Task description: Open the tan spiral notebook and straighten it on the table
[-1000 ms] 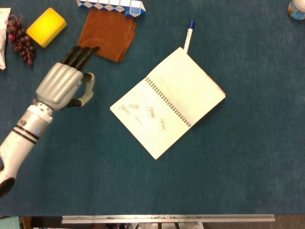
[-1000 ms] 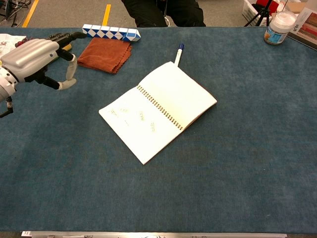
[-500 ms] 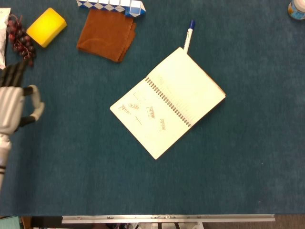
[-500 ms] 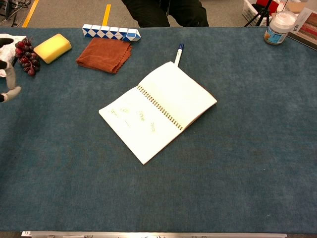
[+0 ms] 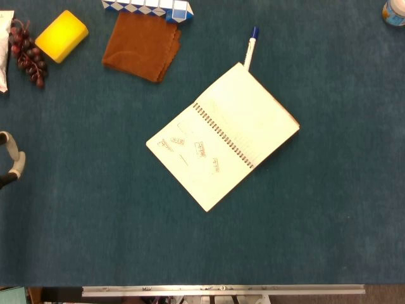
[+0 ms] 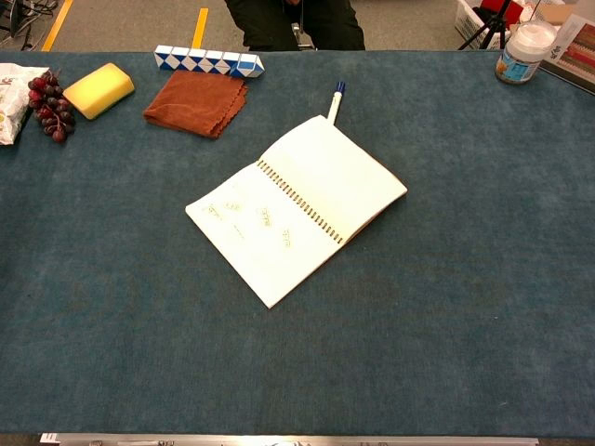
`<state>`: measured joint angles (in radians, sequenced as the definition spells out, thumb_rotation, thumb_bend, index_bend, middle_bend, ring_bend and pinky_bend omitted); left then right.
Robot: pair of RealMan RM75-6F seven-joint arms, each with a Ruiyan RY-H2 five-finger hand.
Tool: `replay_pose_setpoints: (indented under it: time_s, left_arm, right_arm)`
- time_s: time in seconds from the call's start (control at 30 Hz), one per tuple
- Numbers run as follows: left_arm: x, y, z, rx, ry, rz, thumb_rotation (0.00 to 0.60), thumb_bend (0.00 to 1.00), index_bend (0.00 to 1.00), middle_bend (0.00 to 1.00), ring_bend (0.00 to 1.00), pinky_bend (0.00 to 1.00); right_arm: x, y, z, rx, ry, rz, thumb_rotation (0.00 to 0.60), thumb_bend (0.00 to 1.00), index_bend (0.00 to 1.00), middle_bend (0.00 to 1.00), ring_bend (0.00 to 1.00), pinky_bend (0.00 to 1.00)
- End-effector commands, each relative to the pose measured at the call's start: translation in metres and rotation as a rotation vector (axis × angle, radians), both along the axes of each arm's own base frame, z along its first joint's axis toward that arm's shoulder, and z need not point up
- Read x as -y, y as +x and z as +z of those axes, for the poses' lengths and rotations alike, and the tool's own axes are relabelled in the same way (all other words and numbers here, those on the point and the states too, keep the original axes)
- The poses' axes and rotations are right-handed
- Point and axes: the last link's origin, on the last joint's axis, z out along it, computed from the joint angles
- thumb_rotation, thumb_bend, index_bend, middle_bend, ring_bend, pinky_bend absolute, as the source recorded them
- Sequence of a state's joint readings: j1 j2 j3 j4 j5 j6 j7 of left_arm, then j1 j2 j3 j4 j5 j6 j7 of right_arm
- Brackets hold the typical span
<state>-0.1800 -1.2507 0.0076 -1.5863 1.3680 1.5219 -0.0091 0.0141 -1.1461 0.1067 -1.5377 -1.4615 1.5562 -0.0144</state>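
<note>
At the far left edge of the head view only a sliver of the left hand (image 5: 11,161) shows: one pale curved finger with a dark part below it. Too little shows to tell whether it is open or closed; it holds nothing visible. The right hand appears in neither view.

The tan spiral notebook (image 5: 223,137) lies open near the middle of the frame, pale pages up, its wire spine running diagonally from upper left to lower right. It is open but skewed to the table's edges, so I judge the straightening unfinished.

A white pen with a blue cap (image 5: 251,47) lies just beside the notebook's upper corner. Turning the notebook could push it away, or snag the corner on it. A press on one page alone might let the other lift or fold. The dark blue felt table cover (image 5: 329,215) may drag on the notebook.

Upper left, a brown folded cloth (image 5: 142,45), a yellow sponge block (image 5: 61,35) and a bunch of dark red grapes (image 5: 28,54) lie in any reach from that side.
</note>
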Motion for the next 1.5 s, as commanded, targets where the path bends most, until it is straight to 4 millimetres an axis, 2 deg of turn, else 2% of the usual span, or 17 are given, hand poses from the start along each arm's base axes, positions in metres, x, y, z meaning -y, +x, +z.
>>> replay_pose_setpoints:
  time_s: [0.03,0.57,0.73,0.87,0.97,1.13,1.3,1.5]
  left_arm:
    - [0.0,0.0,0.001,0.003,0.008,-0.004,0.6,0.33,0.14,0.04,0.0,0.02]
    - [-0.007,0.006,-0.004,-0.019,-0.027,-0.035,0.6,0.33,0.14,0.04,0.0,0.02]
    - [-0.007,0.008,-0.009,-0.034,-0.091,-0.051,0.6,0.33,0.13,0.03,0.0,0.02]
    - [-0.011,0.01,-0.008,-0.035,-0.099,-0.071,0.6,0.33,0.13,0.02,0.0,0.02]
    - [-0.014,0.011,-0.006,-0.03,-0.086,-0.077,0.6,0.33,0.13,0.02,0.0,0.02]
    - [-0.014,0.013,-0.001,-0.021,-0.079,-0.083,0.6,0.33,0.13,0.02,0.0,0.02]
    - [-0.01,0.014,0.004,-0.016,-0.072,-0.088,0.6,0.33,0.13,0.02,0.0,0.02]
    - [-0.002,0.014,0.011,-0.01,-0.054,-0.083,0.6,0.33,0.12,0.02,0.0,0.02]
  right_arm:
    - [-0.001,-0.001,0.001,-0.002,-0.001,-0.002,0.6,0.34,0.38,0.33,0.32,0.41]
    - [0.001,0.001,0.003,-0.009,0.008,0.002,0.6,0.34,0.38,0.33,0.32,0.41]
    - [0.002,0.001,0.002,-0.011,0.014,0.004,0.6,0.34,0.38,0.33,0.32,0.4]
    - [0.007,0.003,-0.004,-0.033,0.061,0.015,0.6,0.33,0.38,0.33,0.31,0.39]
    - [0.016,0.013,-0.015,-0.06,0.14,0.059,0.6,0.3,0.38,0.32,0.29,0.37]
    - [0.039,0.044,-0.035,-0.111,0.258,0.193,0.6,0.12,0.38,0.29,0.24,0.31]
    - [0.063,0.083,-0.071,-0.152,0.437,0.336,0.6,0.01,0.33,0.24,0.15,0.22]
    - [0.091,0.116,-0.117,-0.221,0.566,0.459,0.6,0.0,0.28,0.21,0.08,0.17]
